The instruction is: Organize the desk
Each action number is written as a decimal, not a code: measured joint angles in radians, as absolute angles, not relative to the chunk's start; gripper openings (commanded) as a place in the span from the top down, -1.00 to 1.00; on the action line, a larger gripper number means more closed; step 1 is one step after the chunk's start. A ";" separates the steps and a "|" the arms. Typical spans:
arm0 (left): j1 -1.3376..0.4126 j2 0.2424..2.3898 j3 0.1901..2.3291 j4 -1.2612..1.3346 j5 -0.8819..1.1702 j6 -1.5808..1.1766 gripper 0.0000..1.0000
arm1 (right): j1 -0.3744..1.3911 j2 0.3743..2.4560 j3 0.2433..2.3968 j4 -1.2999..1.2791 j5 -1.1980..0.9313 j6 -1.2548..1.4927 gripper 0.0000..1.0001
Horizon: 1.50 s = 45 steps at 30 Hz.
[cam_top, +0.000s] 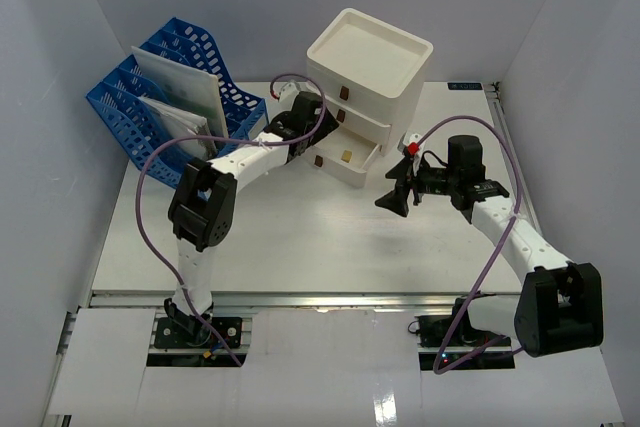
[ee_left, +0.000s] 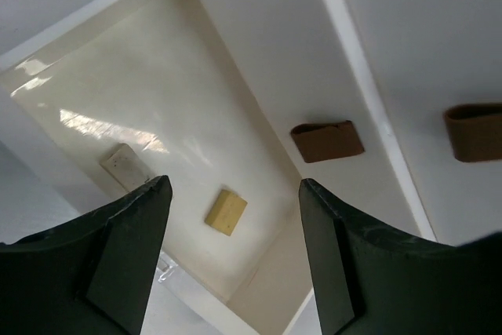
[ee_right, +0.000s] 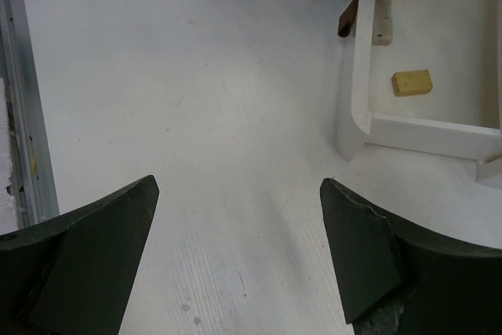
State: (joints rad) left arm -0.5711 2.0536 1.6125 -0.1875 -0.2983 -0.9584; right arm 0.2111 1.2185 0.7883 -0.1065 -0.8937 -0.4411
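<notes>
The white desk point(cam_top: 300, 237) carries a white three-drawer box point(cam_top: 368, 57) at the back. Its bottom drawer point(cam_top: 352, 169) stands pulled open, with a small yellow block point(cam_top: 346, 156) inside. My left gripper point(cam_top: 316, 143) is open and empty, hovering just over the open drawer. In the left wrist view the gripper point(ee_left: 235, 187) frames the yellow block point(ee_left: 227, 211) and a small white piece point(ee_left: 124, 164) on the drawer floor. My right gripper point(cam_top: 397, 195) is open and empty above the bare desk point(ee_right: 196, 76), right of the drawer. The right wrist view shows the drawer point(ee_right: 423, 135) and the block point(ee_right: 412, 82).
A blue file rack point(cam_top: 120, 112) holding white sheets point(cam_top: 180, 87) stands at the back left. Brown drawer handles point(ee_left: 328, 140) show on the box front. A metal rail point(cam_top: 300, 299) runs along the desk's front edge. Grey walls close in both sides.
</notes>
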 measured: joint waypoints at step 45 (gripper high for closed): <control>-0.434 1.892 0.805 0.714 0.267 -0.651 -0.27 | 0.352 1.865 1.681 -0.110 -0.414 -0.464 -0.05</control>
